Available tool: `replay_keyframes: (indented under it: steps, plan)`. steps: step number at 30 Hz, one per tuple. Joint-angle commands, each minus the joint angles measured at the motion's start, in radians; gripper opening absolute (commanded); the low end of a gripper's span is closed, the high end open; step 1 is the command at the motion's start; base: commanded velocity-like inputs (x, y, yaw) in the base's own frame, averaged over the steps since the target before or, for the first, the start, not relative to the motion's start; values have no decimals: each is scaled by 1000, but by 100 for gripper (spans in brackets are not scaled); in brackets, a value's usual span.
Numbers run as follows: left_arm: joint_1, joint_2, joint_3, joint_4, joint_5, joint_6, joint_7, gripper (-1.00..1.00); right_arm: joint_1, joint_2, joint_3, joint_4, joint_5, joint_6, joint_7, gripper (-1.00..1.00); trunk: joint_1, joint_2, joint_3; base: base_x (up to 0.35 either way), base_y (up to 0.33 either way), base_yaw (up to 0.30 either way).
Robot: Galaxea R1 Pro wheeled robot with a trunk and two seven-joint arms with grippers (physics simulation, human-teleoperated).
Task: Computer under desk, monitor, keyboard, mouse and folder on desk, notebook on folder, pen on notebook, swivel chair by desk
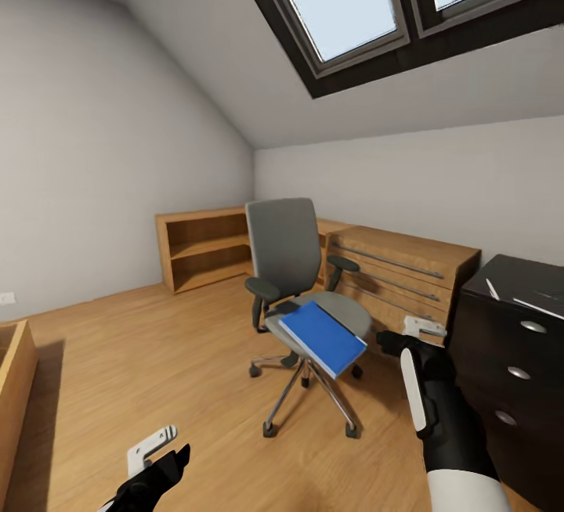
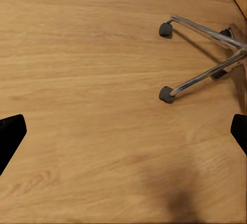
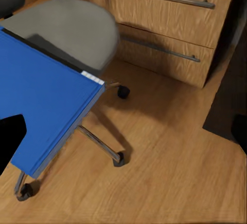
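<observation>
One folder (image 1: 323,337), bright blue, lies flat on the grey seat of the swivel chair (image 1: 287,250), with a corner and part of one long side jutting past the seat's front edge. It looks thin, stiff and light, with a smooth cover that could slip; the overhanging edge seems the best place to pinch it, since the fingers can close above and below without scraping the cushion. The right hand (image 1: 424,327) hovers just beside that edge, released, its dark fingers (image 3: 11,136) spread wide with the folder's corner beyond them and not yet touching. The left hand (image 1: 153,446) hangs low over the wood floor (image 2: 92,80) near the chair's chrome base, also released and empty. To the right stands the black worktop (image 1: 525,273) above its dark drawers.
</observation>
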Motion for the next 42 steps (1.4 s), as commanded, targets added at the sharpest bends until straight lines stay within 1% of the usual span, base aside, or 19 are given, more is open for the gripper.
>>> replay_keyframes:
  steps: [1, 7, 13, 16, 17, 18, 21, 23, 24, 25, 26, 28, 29, 30, 32, 33, 41, 42]
  plan:
    - [0, 0, -1, -2, 11, 1, 9, 100, -1, 1, -2, -1, 2, 5, 1, 100, 0, 0, 0, -6, 5, -267]
    - [0, 0, -1, -2, 11, 1, 9, 100, -1, -1, -9, -2, -12, 4, 1, 100, 0, 0, 4, -3, 2, -267]
    - [0, 0, -1, -2, 10, 1, 10, 100, -1, -2, -35, -2, -48, 2, 2, 100, 0, 0, 9, -1, 0, -267]
    - [0, 1, -1, -2, 10, 1, 8, 100, -1, -2, -65, 3, -107, -2, 8, 100, 0, 0, 11, 0, 0, -244]
    - [0, 1, -1, -4, 10, 1, 7, 100, -1, -2, -85, 5, -150, -3, 10, 100, 0, 0, 11, 0, 0, -139]
    - [0, 1, -1, -5, 10, 1, 7, 100, -1, -2, -93, 6, -173, -3, 10, 100, 0, 0, 11, 0, 0, -111]
    - [0, 2, -1, -11, 10, 1, 6, 100, 0, -2, -109, 10, -242, -4, 12, 100, 0, 0, 12, 0, 0, -72]
    - [0, 2, -1, -20, 11, 2, 7, 100, 1, -2, -115, 17, -281, -5, 13, 100, 0, 0, 12, 0, 0, -41]
    - [0, 1, -1, -30, 11, 3, 7, 100, 3, -2, -119, 31, -313, -5, 14, 100, 0, 0, 12, 0, 0, -23]
    - [0, 1, 0, -37, 11, 4, 8, 100, 5, -2, -121, 40, -326, -5, 15, 100, 0, 0, 12, 0, 0, -19]
    - [0, 0, 1, -59, 12, 5, 10, 100, 8, -4, -125, 75, -367, -5, 25, 100, 0, 0, 12, 0, 0, -8]
    - [0, 0, 3, -66, 13, 5, 11, 100, 9, -4, -126, 88, -382, -5, 39, 100, 0, 0, 12, 0, 0, -5]
    - [0, 0, 5, -74, 14, 6, 11, 100, 10, -6, -128, 98, -398, -5, 71, 100, 0, 0, 12, 0, 0, -2]
    - [0, 0, 5, -77, 15, 6, 12, 100, 11, -7, -129, 103, -403, -5, 94, 100, 4, -7, 9, 0, 0, -2]
    - [0, 0, 5, -80, 15, 6, 13, 100, 11, -9, -130, 105, -407, -5, 116, 100, 11, -21, 3, 0, 0, -1]
    - [0, 1, 10, -88, 16, 6, 15, 100, 11, -11, -150, 108, -414, -5, 153, 100, 15, -28, 0, 0, 0, 0]
    - [0, 2, 12, -109, 18, 8, 14, 100, 11, -12, -195, 109, -417, -5, 162, 100, 46, -84, -26, 0, 0, 0]
    - [0, 2, 12, -112, 18, 8, 14, 100, 11, -12, -211, 110, -417, -5, 162, 100, 50, -91, -29, 0, 0, 0]
